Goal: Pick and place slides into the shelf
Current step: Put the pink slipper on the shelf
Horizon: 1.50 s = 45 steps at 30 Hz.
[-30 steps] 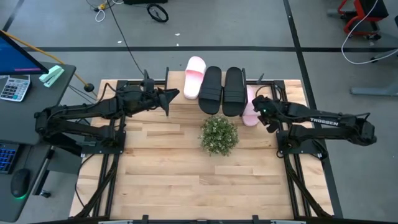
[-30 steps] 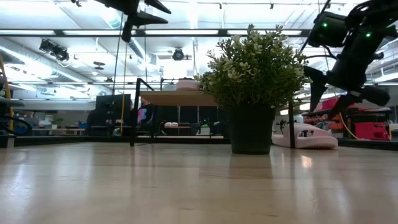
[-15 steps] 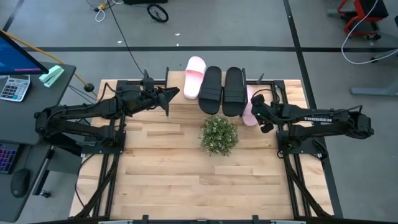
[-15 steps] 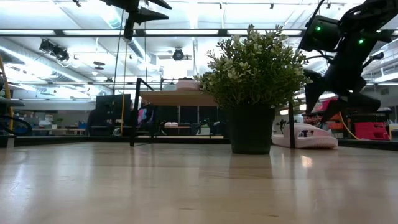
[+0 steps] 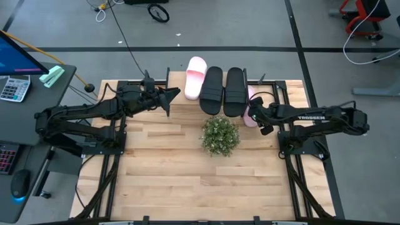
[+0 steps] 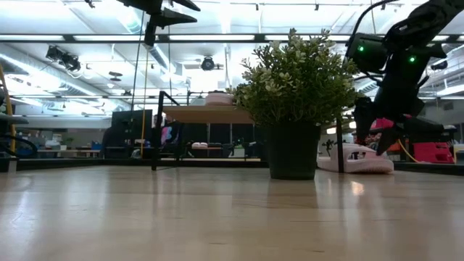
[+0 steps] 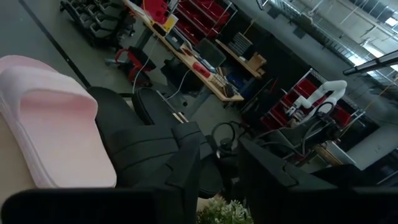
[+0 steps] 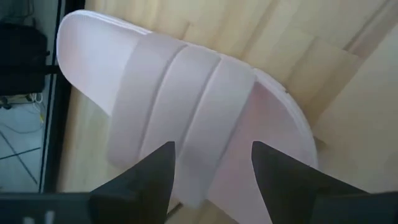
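A pale pink slide point(image 5: 195, 77) and two black slides point(image 5: 212, 89) point(image 5: 234, 91) lie side by side on the shelf's top board point(image 6: 206, 114) at the table's far edge. A second pink slide point(image 8: 180, 118) lies flat on the table right of the shelf, strap up. My right gripper point(image 8: 211, 168) hangs open just above it, slanting down, one finger over each side of the strap; in the low view it point(image 6: 377, 138) stands close over the slide point(image 6: 355, 158). My left gripper point(image 5: 170, 97) waits high at the shelf's left, pointing level, open and empty.
A potted green plant point(image 5: 219, 135) stands mid-table, just in front of the shelf and left of my right gripper. The near half of the wooden tabletop point(image 5: 187, 181) is bare. A desk with a calculator point(image 5: 14, 87) stands off the table's left.
My right gripper has sunk toward the pink slide on the table, shifted a little toward the table's left edge and rolled at the wrist. Its fingers have stayed open. The slides have not moved.
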Motion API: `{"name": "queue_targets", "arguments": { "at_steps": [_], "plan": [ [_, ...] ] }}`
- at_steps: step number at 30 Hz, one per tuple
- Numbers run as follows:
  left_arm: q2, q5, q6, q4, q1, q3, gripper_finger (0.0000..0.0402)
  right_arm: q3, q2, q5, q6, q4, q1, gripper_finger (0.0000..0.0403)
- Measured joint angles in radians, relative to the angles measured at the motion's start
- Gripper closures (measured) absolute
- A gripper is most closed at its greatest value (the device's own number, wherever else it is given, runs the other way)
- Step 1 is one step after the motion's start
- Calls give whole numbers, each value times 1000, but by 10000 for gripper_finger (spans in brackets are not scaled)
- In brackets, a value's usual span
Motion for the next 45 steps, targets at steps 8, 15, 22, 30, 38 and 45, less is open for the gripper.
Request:
{"name": "queue_targets", "arguments": {
  "at_steps": [8,15,22,30,38,45],
  "plan": [
    [0,0,2,0,0,0,287,0,59,14,-7,57,-35,184],
    [0,0,3,0,0,0,295,0,72,56,-30,82,-47,216],
    [0,0,-2,0,0,0,297,0,72,95,-68,68,-63,364],
    [0,0,-3,0,0,0,300,0,60,149,-78,47,-62,394],
    [0,0,-3,0,0,0,301,2,-54,232,-41,-94,-74,398],
    [0,0,-3,0,0,0,307,75,-149,307,-119,-256,-75,400]
  ]
}}
